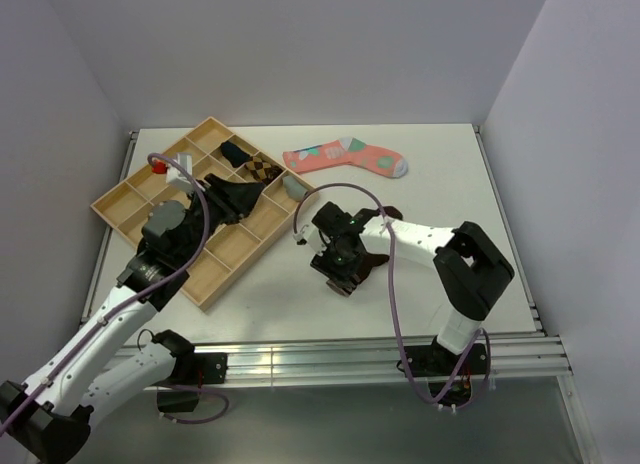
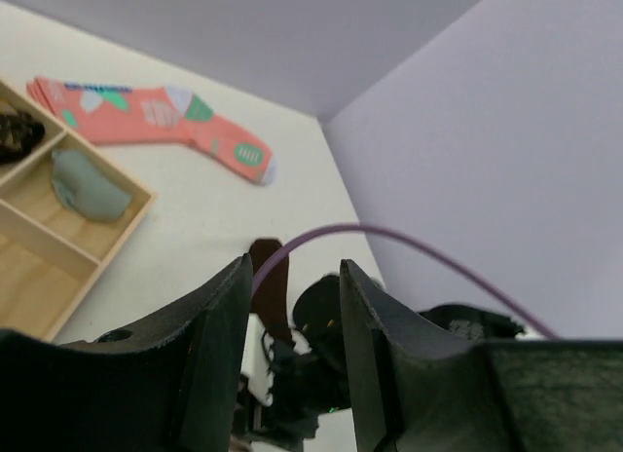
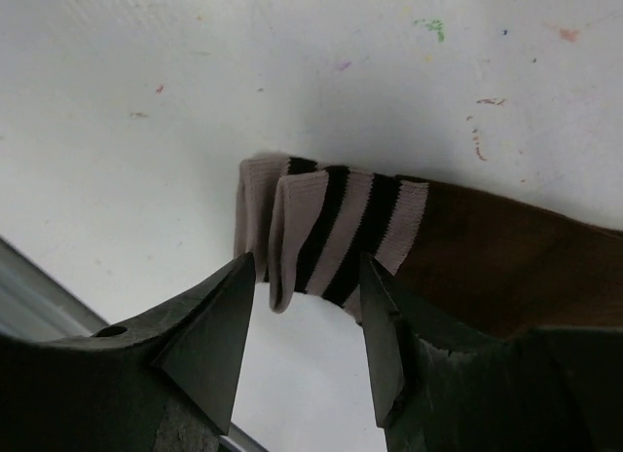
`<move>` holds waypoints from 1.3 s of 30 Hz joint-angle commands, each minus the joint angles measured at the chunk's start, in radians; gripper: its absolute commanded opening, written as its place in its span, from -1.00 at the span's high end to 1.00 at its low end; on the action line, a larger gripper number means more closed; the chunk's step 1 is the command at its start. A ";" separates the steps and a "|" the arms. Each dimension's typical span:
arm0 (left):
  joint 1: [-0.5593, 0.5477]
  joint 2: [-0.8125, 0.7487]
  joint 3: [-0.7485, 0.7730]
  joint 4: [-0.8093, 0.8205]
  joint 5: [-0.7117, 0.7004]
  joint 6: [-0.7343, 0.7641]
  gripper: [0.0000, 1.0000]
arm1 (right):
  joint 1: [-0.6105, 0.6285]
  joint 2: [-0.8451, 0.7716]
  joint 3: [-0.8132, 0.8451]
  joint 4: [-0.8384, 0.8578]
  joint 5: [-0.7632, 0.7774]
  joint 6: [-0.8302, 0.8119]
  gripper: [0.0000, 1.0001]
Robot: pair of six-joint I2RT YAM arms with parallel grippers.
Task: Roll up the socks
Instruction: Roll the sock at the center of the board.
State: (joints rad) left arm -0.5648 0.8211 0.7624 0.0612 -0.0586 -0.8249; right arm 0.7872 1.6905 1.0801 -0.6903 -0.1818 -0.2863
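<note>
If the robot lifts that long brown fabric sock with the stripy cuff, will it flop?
Probably floppy: the brown fabric sock lies flat, its striped cuff lying in soft layers. It likely weighs little, being thin fabric. It shouldn't roll away while it lies flat.

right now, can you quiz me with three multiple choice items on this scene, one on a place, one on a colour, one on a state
1. Where does the coral sock lie?
A flat on the table, outside the wooden tray
B inside the tray
C under the left arm

2. What colours are on the brown sock's cuff?
A plain green
B bright yellow
C pale with dark stripes

3. How do the right fingers stand?
A shut on the cuff
B apart over the cuff, gripping nothing
C shut on the tray

Answers: 1 A, white tabletop shows all around it. 2 C, the right wrist view shows the stripes. 3 B, a clear gap shows between them.
</note>
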 commanded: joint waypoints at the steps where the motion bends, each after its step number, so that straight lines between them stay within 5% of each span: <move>1: 0.025 -0.005 0.074 -0.089 -0.004 0.007 0.07 | 0.040 0.011 0.003 0.055 0.116 0.045 -0.10; 39: 0.089 0.053 0.035 -0.069 0.082 0.010 0.10 | 0.125 0.055 -0.042 0.043 0.123 0.062 0.17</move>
State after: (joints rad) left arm -0.4816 0.8696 0.8005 -0.0315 0.0036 -0.8246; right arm 0.8955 1.7226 1.0512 -0.6567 -0.0685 -0.2344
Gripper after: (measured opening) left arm 0.448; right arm 0.421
